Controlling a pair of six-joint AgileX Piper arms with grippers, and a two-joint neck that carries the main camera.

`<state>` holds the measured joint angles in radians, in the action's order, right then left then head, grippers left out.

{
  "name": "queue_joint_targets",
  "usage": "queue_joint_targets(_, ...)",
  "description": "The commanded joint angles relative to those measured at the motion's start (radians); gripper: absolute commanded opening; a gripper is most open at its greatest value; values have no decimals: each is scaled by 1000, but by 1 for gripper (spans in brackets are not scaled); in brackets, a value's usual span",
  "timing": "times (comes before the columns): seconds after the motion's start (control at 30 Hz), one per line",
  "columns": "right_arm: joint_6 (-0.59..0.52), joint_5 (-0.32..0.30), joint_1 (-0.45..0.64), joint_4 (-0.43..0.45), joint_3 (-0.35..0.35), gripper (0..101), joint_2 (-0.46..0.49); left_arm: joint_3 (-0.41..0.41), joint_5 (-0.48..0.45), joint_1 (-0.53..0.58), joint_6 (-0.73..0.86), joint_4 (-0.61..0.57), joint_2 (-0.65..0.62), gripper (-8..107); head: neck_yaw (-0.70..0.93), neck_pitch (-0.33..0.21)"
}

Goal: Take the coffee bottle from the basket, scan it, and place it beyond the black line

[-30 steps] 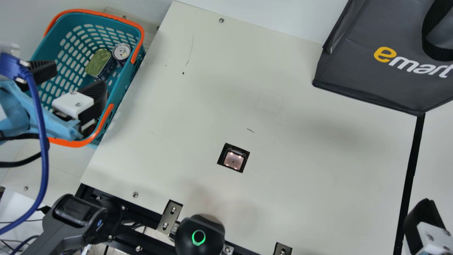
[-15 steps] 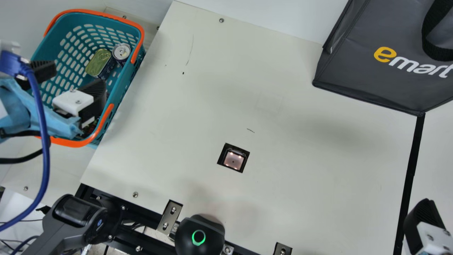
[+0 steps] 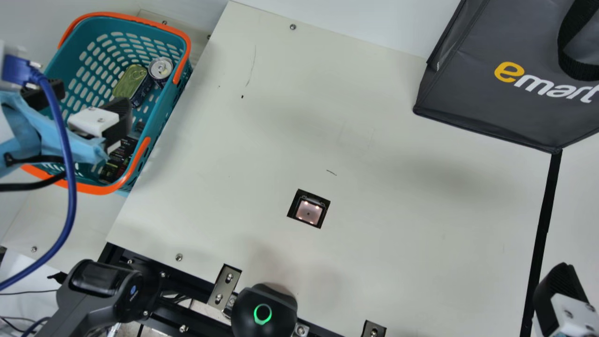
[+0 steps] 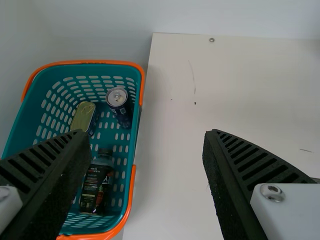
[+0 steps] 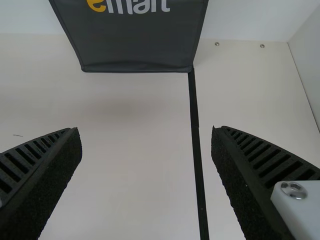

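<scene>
Bottle (image 4: 95,189) under the left end effector (image 3: 95,98)

From here I see it lying in the basket (image 3: 161,112), below those widely parted fingers, touching neither. The right end effector (image 3: 557,292), by the black line (image 3: 543,229), is spread wide too.

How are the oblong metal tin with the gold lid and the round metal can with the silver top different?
The oblong metal tin has a gold, rounded-rectangle lid, but the round metal can has a silver circle on top. The can also looks taller, while the tin looks lower and longer. Both have dark sides and sit in the teal plastic basket with orange trim.
</scene>
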<state>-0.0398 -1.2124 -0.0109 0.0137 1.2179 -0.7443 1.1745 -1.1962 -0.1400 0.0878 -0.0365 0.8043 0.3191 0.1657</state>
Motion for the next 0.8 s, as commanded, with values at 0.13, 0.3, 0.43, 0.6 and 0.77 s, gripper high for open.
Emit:
queue_joint_targets(0.13, 0, 0, 0, 0, 0, 91, 0, -2, 18, -117, 59, -48, 35, 90, 2, -27)
queue_joint_targets(0.3, 0, 0, 0, 0, 0, 91, 0, 6, 21, -226, 133, -101, 73, 90, 2, -27)
queue_joint_targets(0.43, 0, 0, 0, 0, 0, 91, 0, 16, 18, -302, 189, -132, 104, 90, 2, -27)
queue_joint_targets(0.6, 0, 0, 0, 0, 0, 91, 0, 27, 17, -376, 243, -151, 137, 90, 2, -27)
queue_joint_targets(0.77, 0, 0, 0, 0, 0, 91, 0, 37, 8, -407, 256, -138, 167, 90, 2, -27)
